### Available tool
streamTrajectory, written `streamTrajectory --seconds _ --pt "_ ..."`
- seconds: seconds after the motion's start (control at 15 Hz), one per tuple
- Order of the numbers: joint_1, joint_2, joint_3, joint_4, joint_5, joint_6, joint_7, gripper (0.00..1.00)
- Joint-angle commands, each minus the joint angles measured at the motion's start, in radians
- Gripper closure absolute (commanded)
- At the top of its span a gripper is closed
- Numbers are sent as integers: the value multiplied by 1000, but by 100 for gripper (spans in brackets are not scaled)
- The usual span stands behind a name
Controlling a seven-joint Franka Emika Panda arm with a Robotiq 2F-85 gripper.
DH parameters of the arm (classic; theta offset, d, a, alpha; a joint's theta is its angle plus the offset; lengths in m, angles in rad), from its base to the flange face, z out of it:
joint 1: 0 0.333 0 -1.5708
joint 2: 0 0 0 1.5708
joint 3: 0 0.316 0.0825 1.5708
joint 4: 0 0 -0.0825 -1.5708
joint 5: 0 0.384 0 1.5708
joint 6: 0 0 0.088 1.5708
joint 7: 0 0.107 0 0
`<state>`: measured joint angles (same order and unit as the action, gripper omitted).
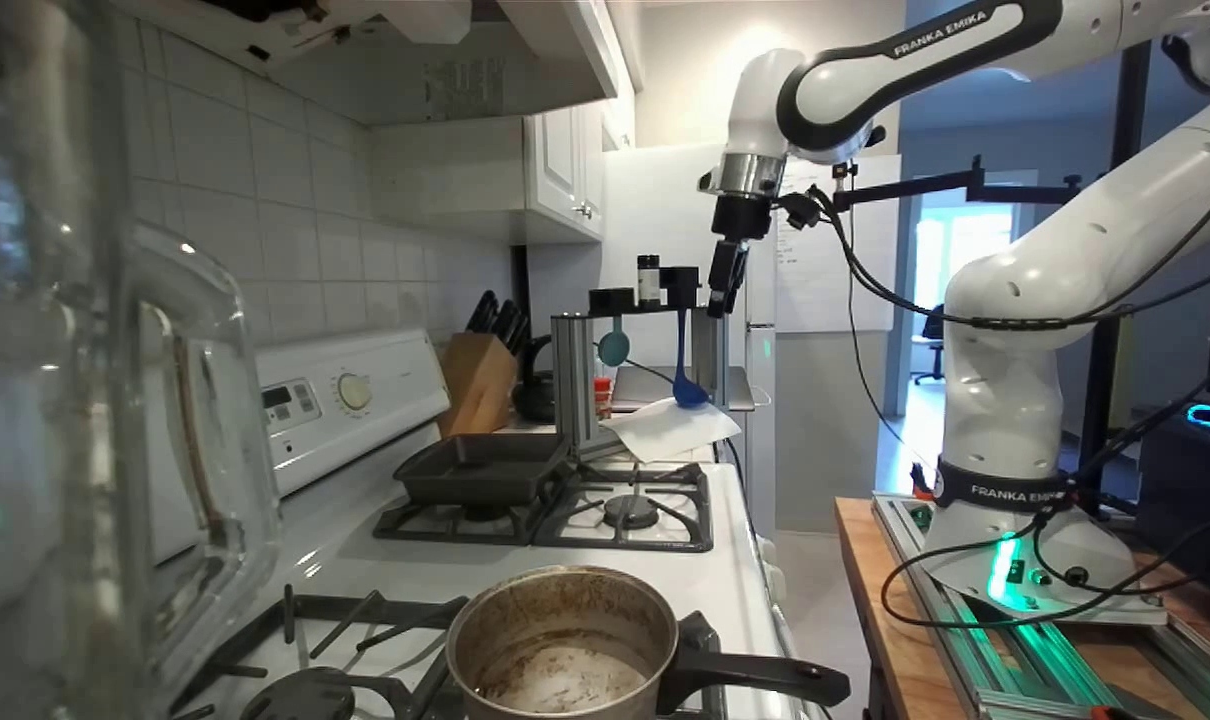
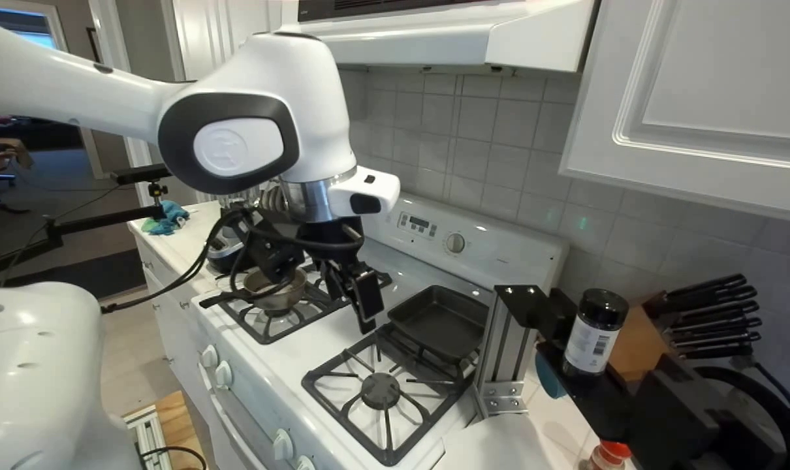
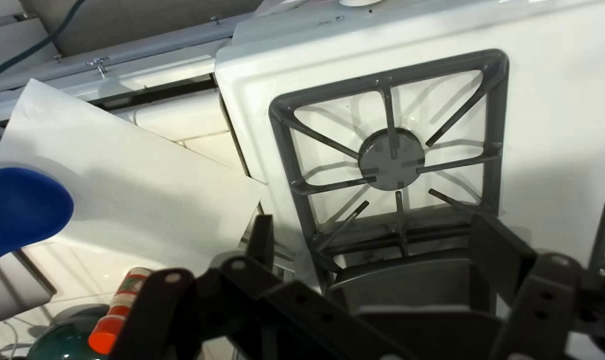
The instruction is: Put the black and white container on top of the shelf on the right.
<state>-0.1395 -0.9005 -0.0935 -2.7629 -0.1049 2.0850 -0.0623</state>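
The black and white container [image 1: 648, 281] stands upright on the shelf's dark top board; in an exterior view its black lid and whitish label show large [image 2: 591, 339]. The shelf [image 1: 571, 385] has pale metal posts and a thin black top board; a post also shows in an exterior view [image 2: 501, 339]. My gripper [image 1: 725, 300] is above the stove, beside the shelf and apart from the container [image 2: 369, 313]. In the wrist view its fingers [image 3: 372, 235] are wide apart with nothing held between them. The container is out of the wrist view.
A blue ladle [image 1: 687, 385] and a teal spoon [image 1: 614, 347] hang from the shelf. A dark square pan [image 2: 442, 320] sits on the stove [image 3: 557, 100], near a steel pot [image 1: 565, 650]. A knife block [image 1: 478, 380] stands behind the shelf. Wall cabinets [image 1: 555, 170] hang above.
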Motion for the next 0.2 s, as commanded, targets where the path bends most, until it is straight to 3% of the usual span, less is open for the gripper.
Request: streamTrajectory --seconds 0.0,0.13 --pt "7 2 0 8 -3 -4 5 0" --pt "7 2 -1 10 -3 -4 5 0"
